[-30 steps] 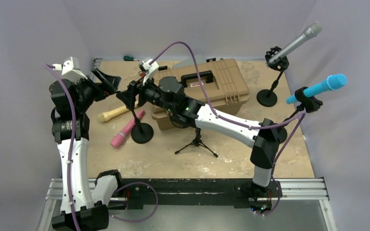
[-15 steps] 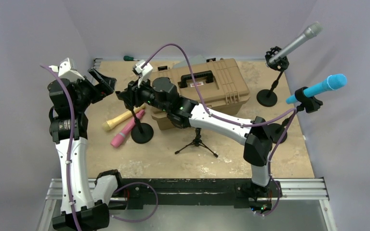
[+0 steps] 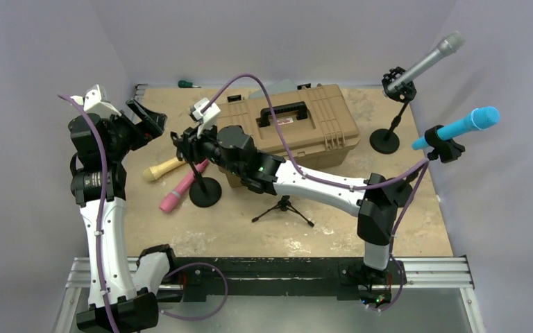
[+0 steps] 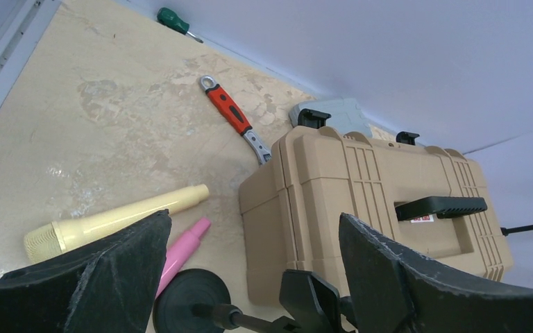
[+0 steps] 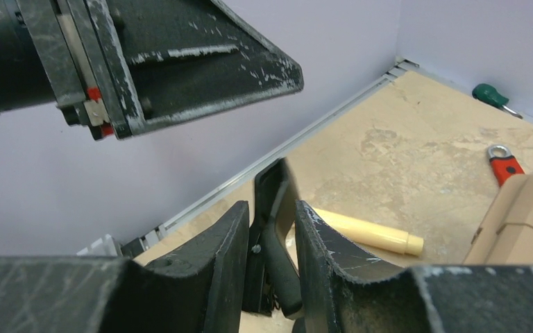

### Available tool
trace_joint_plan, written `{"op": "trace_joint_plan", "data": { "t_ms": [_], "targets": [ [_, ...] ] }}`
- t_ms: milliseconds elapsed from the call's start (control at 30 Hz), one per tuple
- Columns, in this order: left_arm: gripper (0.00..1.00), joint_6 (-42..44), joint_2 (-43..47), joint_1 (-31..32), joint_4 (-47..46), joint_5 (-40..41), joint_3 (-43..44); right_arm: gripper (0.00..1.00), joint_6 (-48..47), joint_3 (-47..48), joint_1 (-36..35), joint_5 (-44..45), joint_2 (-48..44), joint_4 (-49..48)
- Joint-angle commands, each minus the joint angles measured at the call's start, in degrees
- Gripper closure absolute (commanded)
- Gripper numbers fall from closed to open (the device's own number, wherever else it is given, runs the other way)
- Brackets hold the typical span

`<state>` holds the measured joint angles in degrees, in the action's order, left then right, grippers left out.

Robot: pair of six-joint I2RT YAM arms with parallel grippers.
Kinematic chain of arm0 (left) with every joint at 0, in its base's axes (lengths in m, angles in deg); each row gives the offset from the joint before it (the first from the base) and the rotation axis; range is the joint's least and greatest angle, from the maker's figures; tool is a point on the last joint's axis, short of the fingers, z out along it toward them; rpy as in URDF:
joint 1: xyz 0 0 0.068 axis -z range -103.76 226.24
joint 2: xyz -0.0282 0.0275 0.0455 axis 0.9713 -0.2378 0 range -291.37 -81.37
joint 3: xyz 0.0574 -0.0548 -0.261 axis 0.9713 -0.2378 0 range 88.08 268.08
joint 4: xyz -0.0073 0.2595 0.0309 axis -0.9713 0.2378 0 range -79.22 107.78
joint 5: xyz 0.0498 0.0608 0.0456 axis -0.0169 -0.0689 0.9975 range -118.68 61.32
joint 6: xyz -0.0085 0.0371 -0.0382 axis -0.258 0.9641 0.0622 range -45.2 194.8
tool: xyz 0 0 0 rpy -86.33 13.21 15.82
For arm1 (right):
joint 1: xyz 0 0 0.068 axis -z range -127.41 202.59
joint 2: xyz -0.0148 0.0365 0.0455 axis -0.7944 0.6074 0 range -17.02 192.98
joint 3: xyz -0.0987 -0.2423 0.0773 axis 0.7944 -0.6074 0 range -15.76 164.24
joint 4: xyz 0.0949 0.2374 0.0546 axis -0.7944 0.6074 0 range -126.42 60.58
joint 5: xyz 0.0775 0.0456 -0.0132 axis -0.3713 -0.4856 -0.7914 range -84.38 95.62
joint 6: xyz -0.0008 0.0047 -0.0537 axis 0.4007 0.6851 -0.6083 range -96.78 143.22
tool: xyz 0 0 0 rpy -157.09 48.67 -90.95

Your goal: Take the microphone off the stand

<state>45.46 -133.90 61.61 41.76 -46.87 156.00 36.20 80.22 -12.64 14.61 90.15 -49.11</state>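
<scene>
Left gripper [image 3: 147,116] is held back from the stand [image 3: 204,191] and hangs wide open, empty. Right gripper [image 5: 271,211] pinches the stand's bare clip [image 5: 277,184]; cream microphone [image 3: 163,168] and pink microphone [image 3: 180,189] lie flat beside its base.

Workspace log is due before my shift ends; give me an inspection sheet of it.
Surface: table, beige, scuffed.
Job's things: grey microphone and blue microphone mounted; pink microphone and cream microphone lying flat; bare stand beside them.
Clutter: toolbox, tripod, wrench, screwdriver.
Hands: left hand open, empty; right hand shut on bare stand's clip.
Cables: purple cables arching over toolbox.
Surroundings: plain walls.
</scene>
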Motion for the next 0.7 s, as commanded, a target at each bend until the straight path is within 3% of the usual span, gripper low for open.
{"op": "trace_joint_plan", "data": {
  "t_ms": [0, 667],
  "targets": [
    [0.12, 0.08, 0.53, -0.48, -1.48, -0.25, 0.48, 0.70, -0.37, -5.10, -1.01, 2.60, -0.41, 4.44],
    [0.12, -0.12, 0.60, -0.74, -2.32, -1.32, -0.28, 0.69, -0.17, -9.68, -1.04, 4.06, 1.55, 3.20]
  ]
}}
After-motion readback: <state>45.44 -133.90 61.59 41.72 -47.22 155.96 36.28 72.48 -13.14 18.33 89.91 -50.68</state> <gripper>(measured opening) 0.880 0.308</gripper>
